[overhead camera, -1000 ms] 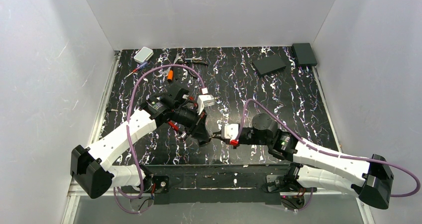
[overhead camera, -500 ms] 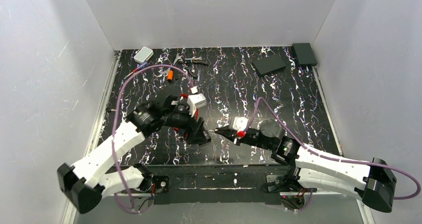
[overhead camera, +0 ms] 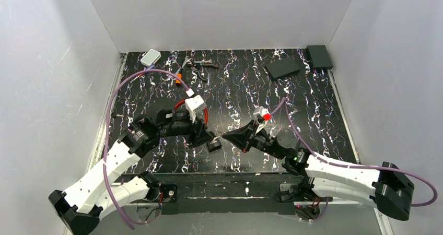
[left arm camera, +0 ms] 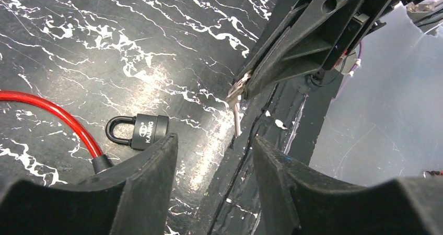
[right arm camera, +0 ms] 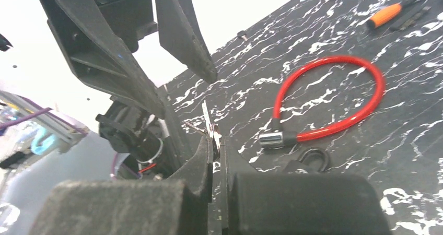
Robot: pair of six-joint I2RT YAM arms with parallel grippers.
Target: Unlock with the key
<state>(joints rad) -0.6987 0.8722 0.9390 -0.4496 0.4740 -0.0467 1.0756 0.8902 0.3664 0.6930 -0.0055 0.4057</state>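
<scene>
Progress: small silver metal key (left arm camera: pixel 236 107) is pinched between the 2 fingers of right gripper (right arm camera: pixel 215 141); insertion remains. Black padlock (left arm camera: pixel 140 132), shackle closed, lies on black marbled table (left arm camera: pixel 78 47) just beside wide-open, empty left gripper (left arm camera: pixel 214 146).

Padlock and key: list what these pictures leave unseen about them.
1. Keyhole: in no view; the left wrist view shows only the padlock face.
2. Padlock body, right wrist view: hidden behind the right gripper; only the shackle shows.
3. Key teeth: small and blurred in the left wrist view, edge-on in the right wrist view.
4. Padlock, top view: only a small dark block just beside the left gripper.
</scene>
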